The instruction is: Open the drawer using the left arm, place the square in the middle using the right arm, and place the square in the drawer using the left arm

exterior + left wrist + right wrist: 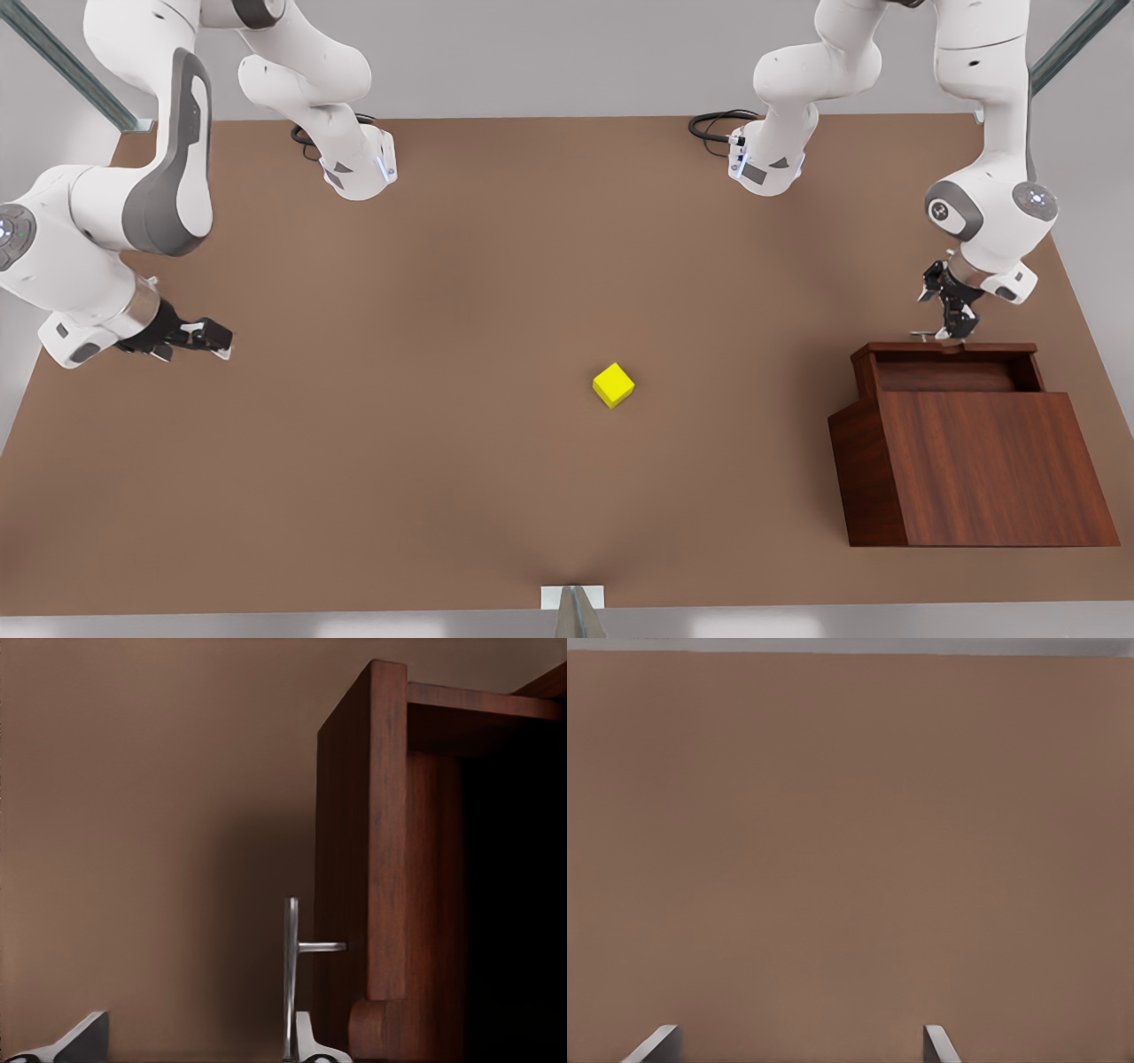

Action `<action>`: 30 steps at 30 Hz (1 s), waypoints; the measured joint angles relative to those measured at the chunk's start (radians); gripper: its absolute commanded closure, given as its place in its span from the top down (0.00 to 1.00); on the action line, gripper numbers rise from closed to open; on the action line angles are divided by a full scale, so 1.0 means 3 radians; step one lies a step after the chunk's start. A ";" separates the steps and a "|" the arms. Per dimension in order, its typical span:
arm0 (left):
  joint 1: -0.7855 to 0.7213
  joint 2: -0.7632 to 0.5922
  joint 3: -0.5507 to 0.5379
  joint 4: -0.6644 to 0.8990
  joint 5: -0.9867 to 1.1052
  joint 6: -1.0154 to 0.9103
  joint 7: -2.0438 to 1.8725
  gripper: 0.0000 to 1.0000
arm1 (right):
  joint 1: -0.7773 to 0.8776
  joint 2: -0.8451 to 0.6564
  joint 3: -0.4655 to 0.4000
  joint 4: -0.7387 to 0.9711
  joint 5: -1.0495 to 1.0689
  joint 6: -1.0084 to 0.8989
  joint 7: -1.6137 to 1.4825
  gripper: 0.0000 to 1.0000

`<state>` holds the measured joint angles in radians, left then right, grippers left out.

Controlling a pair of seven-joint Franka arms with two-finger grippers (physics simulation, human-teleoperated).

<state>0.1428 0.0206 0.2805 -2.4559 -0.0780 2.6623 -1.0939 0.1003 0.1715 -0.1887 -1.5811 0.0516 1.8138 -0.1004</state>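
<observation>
While the yellow cube (613, 385) is sitting mid-table, the left gripper (946, 330) is hanging wide open beside the drawer's handle (291, 974), one finger hooked behind the bar; it should be pulling the drawer further open first. The right gripper (205, 340) is waiting, parted.

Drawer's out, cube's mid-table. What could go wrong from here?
1. The left claw is open beside the handle; lifting away carelessly could snag the bar and shift the drawer.
2. The square sits rotated on the table, so a grasp not aligned to its faces may twist or slip.
3. The drawer opening looks narrow; a drop could clip its rim.
The right claw waits, open.
</observation>
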 measured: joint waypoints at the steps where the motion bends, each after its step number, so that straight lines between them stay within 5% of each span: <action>1: -0.0003 -0.0029 0.0006 0.0000 0.0003 -0.0069 0.0000 1.00 | -0.0013 0.0053 0.0000 0.0122 -0.0003 -0.0045 0.0015 1.00; 7: -0.0209 -0.0938 0.0038 -0.0107 0.0464 -0.0848 0.0074 1.00 | -0.0061 0.0057 -0.0006 0.0409 0.0038 -0.0430 0.0024 1.00; 9: -0.0406 -0.1025 0.0031 0.0299 0.0745 -0.1065 0.0972 1.00 | -0.0035 0.0057 0.0000 0.0494 0.0043 -0.0643 0.0023 1.00; 12: -0.1035 -0.0082 -0.0090 0.1473 0.0890 -0.1517 0.2160 1.00 | -0.0015 0.0058 0.0016 0.0495 0.0053 -0.0651 0.0028 1.00; 17: -0.1132 0.1037 -0.1268 0.3112 0.0668 -0.2688 0.2540 1.00 | -0.0035 0.0070 0.0010 0.0591 0.0079 -0.0600 0.0023 1.00; 22: -0.1116 0.1648 -0.2009 0.3614 0.0534 -0.2655 0.3365 1.00 | -0.0049 0.0052 0.0000 0.0596 0.0074 -0.0616 0.0008 1.00; 30: -0.1545 0.2347 -0.2065 0.3860 0.0603 -0.2136 0.4117 1.00 | -0.0050 0.0047 -0.0010 0.0597 0.0074 -0.0604 0.0007 1.00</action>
<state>-0.3206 0.7245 -0.3390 -1.2978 0.1029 2.0215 0.1413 0.0854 0.1857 -0.1916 -1.4021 0.0736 1.6326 -0.0982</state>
